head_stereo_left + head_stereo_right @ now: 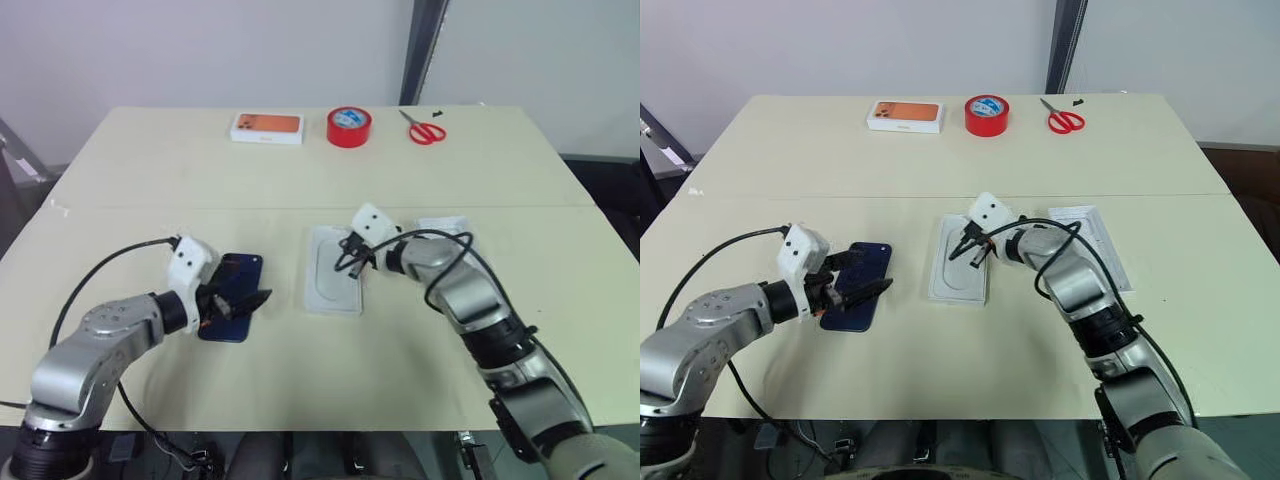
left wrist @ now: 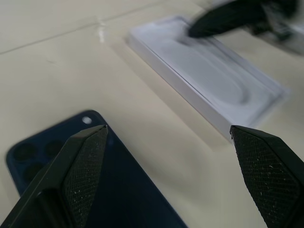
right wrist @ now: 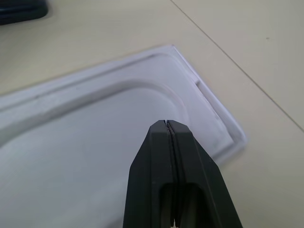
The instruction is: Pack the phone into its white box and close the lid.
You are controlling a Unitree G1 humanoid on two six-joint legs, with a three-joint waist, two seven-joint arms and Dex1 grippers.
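While the phone (image 1: 233, 281) lies flat on the tabletop (image 1: 300, 180), well left of the white box (image 1: 333, 270), the left gripper (image 1: 243, 303) hovers over it, jaws wide, holding nothing. The right gripper (image 1: 350, 258), jaws pinched shut and empty, sits over the white box.

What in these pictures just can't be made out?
- Whether the shut right pincer touches the white insert over the box: the wrist view hides the contact.
- Part of the phone's middle: the open left pincer covers it.
- Print on the paper beside the right arm: too small.
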